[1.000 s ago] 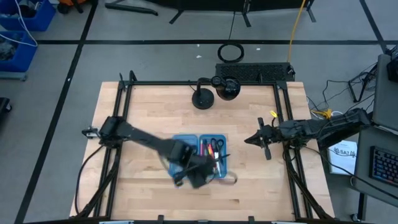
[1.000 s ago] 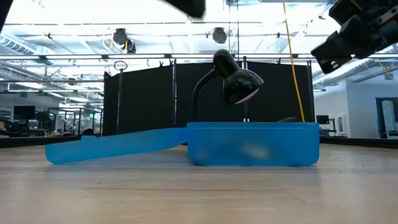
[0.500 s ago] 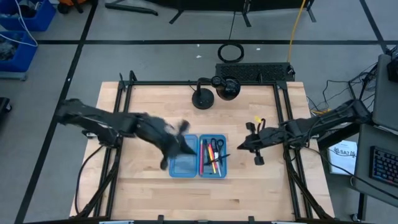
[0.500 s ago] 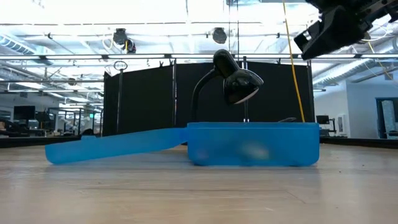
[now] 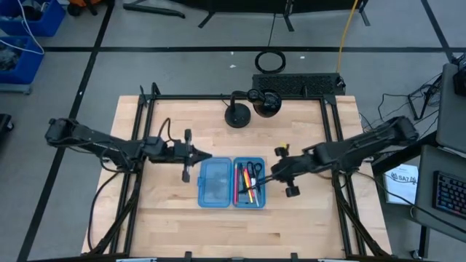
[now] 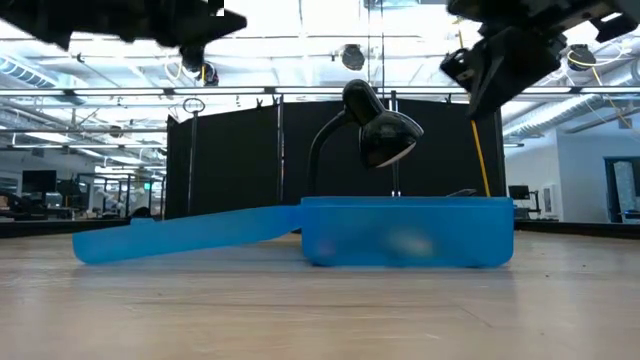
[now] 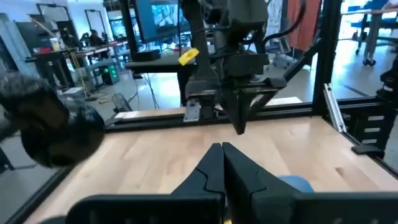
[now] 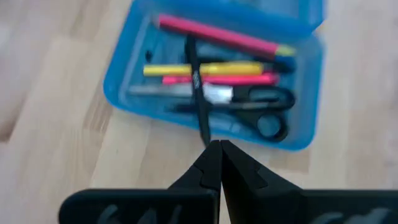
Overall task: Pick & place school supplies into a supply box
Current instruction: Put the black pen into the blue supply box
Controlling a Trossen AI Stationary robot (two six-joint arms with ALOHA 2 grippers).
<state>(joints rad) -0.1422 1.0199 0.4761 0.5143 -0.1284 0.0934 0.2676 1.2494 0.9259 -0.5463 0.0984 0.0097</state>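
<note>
The translucent blue supply box lies open on the table, its lid half flat toward the left. Its right half holds a pink pencil, a yellow pen, black-handled scissors and a black pen lying across the others, one end over the rim. My right gripper is shut well above the box's right edge and that pen end. My left gripper is shut and hovers off the box's far left corner, high above the table. My right gripper has its shut fingertips well above the black pen's outer end, coming from the table's right and slanting down. They do not touch the pen. The pen rests on the other supplies and the box rim.
A black desk lamp stands at the table's far edge, its shade above the box in the low view. A black frame runs around the table. Bare wood lies near and left of the box.
My left gripper has pulled back from over the box's near part, moving up and toward the table's left and far side. My right gripper has moved a little toward the box and come down slightly, still well above its right rim. The box has stayed put.
</note>
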